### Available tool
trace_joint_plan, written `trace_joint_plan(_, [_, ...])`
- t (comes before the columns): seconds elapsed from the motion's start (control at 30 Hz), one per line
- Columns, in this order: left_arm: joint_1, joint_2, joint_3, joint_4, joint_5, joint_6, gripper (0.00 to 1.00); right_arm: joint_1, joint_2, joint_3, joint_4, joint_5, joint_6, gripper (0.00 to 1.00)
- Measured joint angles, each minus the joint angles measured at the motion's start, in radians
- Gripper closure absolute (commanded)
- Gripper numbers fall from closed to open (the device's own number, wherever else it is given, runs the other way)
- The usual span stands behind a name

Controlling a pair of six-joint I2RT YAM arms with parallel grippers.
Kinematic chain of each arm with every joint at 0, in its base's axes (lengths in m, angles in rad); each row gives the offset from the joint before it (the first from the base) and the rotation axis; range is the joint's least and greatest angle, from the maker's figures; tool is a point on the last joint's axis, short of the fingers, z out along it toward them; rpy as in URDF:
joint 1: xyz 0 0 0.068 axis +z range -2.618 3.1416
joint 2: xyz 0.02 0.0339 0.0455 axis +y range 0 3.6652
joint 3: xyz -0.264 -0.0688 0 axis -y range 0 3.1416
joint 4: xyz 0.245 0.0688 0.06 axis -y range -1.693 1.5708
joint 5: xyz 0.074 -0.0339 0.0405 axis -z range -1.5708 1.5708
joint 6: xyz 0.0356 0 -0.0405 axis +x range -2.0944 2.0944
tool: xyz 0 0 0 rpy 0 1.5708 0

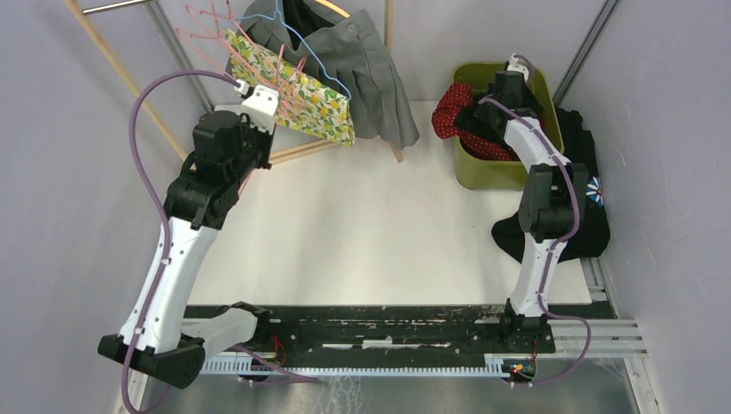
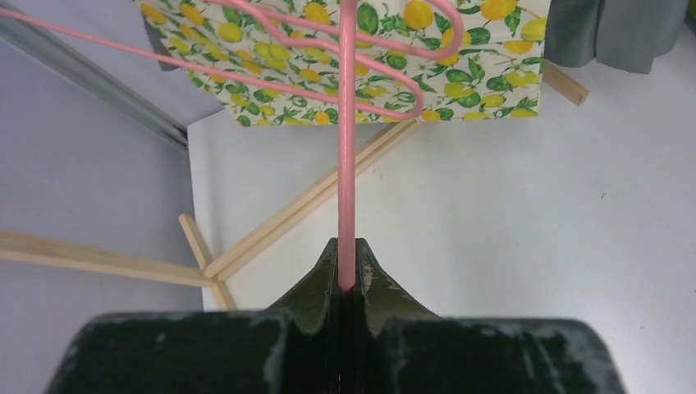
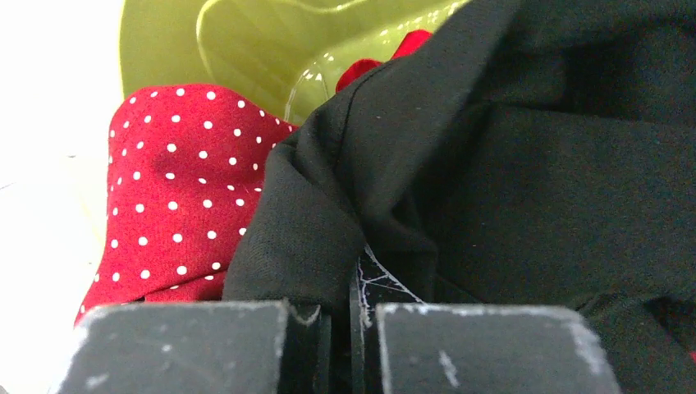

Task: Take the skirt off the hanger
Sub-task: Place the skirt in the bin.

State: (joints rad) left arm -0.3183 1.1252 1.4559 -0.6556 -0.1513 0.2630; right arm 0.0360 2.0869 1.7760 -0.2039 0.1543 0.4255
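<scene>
From above, the left fingers [image 1: 250, 89] are at the back left, shut on a thin pink wire hanger [image 1: 207, 30]. The lemon-print skirt [image 1: 297, 99] hangs from a blue hanger as a flat panel, clear of the white tabletop [image 1: 362, 224]. Just beside it, a grey pleated skirt [image 1: 371, 78] hangs on a wooden hanger, in front of a slanted wooden rack [image 1: 112, 52]. At the back right, the right fingers [image 1: 515, 69] reach into an olive-green bin [image 1: 483, 177] that holds a red dotted cloth [image 1: 448, 112].

At the left wrist, we see both fingers [image 2: 332, 267] closed tight on the straight pink wire [image 2: 348, 164], which runs up in front of the skirt's [image 2: 460, 49] glossy yellow-and-green print. Wooden slats [image 2: 312, 205] lie behind it.

At the right wrist, the fingers [image 3: 316, 324] are closed on a creased fold of matte black cloth [image 3: 492, 180]. It fills most of the view, with the white-dotted red cloth [image 3: 172, 189] touching its left side and the smooth bin wall [image 3: 246, 49] behind.
</scene>
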Motion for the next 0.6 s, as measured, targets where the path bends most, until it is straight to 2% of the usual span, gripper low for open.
trace_joint_plan(0.07, [0.000, -0.039, 0.000, -0.030, -0.024, 0.000, 0.97, -0.005, 0.016, 0.000, 0.000, -0.029, 0.030, 0.85])
trace_joint_plan(0.2, [0.000, -0.137, -0.005, -0.105, -0.093, -0.013, 0.97, -0.009, 0.034, 0.013, 0.000, -0.072, 0.066, 0.76])
trace_joint_plan(0.43, [0.000, -0.278, -0.057, -0.227, -0.219, -0.059, 0.97, -0.009, 0.042, 0.040, -0.008, -0.108, 0.078, 0.42])
trace_joint_plan(0.6, [0.000, -0.307, -0.092, -0.272, -0.260, -0.091, 0.97, -0.005, 0.042, 0.067, -0.019, -0.122, 0.048, 0.31])
